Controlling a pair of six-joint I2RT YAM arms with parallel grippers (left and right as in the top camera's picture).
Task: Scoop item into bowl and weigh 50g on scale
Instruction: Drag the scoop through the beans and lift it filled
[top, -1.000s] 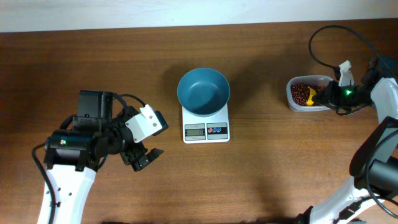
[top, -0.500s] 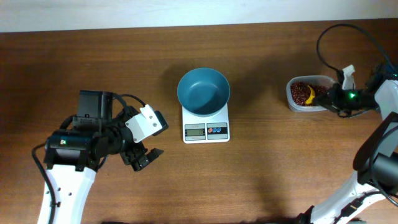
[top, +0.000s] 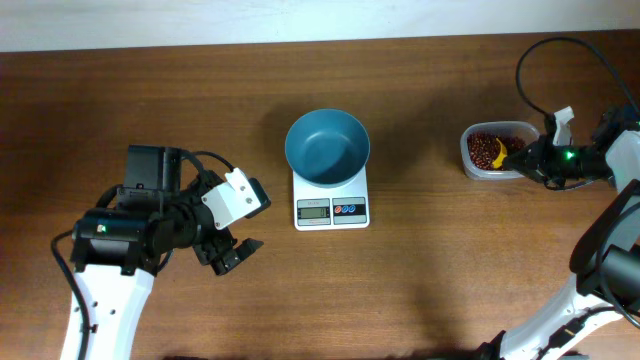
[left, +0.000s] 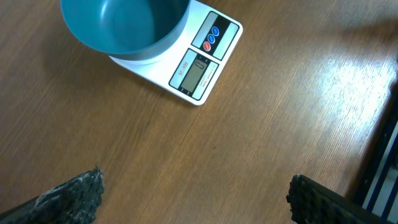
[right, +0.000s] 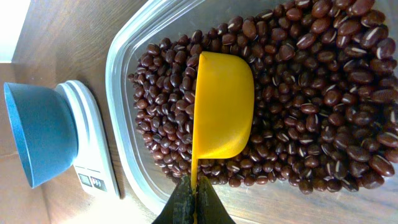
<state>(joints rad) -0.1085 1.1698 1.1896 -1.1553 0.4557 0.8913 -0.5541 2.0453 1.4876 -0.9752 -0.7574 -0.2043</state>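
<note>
The teal bowl (top: 327, 147) stands empty on the white scale (top: 331, 209) at the table's middle; both also show in the left wrist view, the bowl (left: 118, 28) and the scale (left: 202, 65). The red-brown beans (top: 484, 150) lie in a clear tub (top: 480, 172) at the right. My right gripper (right: 194, 200) is shut on the handle of a yellow scoop (right: 222, 106), whose cup rests on its side in the beans (right: 311, 81). My left gripper (top: 232, 255) is open and empty, left of the scale.
The bowl (right: 40, 134) and the scale (right: 93, 149) lie beyond the tub's rim (right: 124, 155) in the right wrist view. Cables loop above the right arm (top: 560, 60). The table's far edge meets a white wall (top: 300, 20).
My right arm has drawn a little to the right, with the scoop still in the tub. The left arm, bowl and scale have not moved.
</note>
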